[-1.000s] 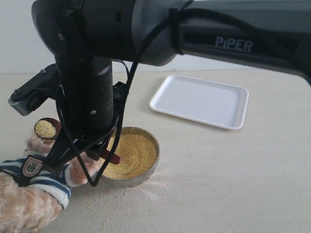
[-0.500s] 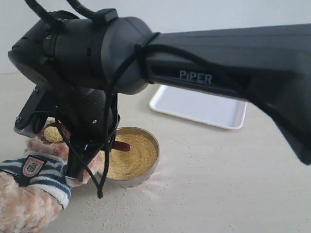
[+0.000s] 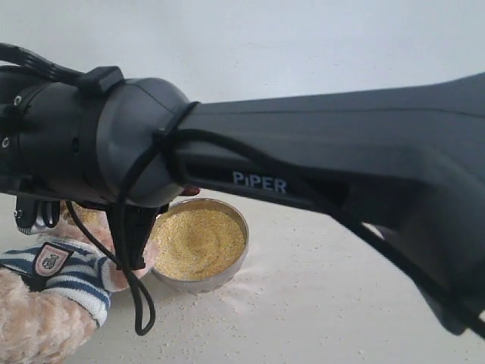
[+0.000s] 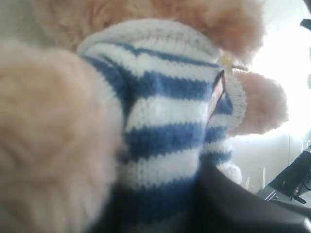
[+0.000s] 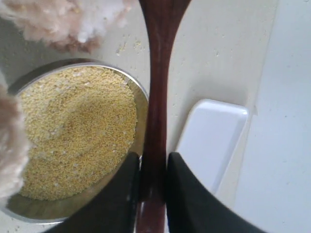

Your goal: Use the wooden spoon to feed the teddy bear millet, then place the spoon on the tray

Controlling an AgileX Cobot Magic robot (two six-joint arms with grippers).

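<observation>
Soft, even light; the close teddy bear [image 4: 160,121] blurs against white glare.

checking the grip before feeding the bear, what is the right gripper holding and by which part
The right gripper holds the wooden spoon by its slim handle, clamped between its jaws.

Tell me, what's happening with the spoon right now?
Right pincer shut on spoon, by millet. Left pincer unclear, close on bear. Spoon not yet on tray. Arm blocks outside view.
</observation>
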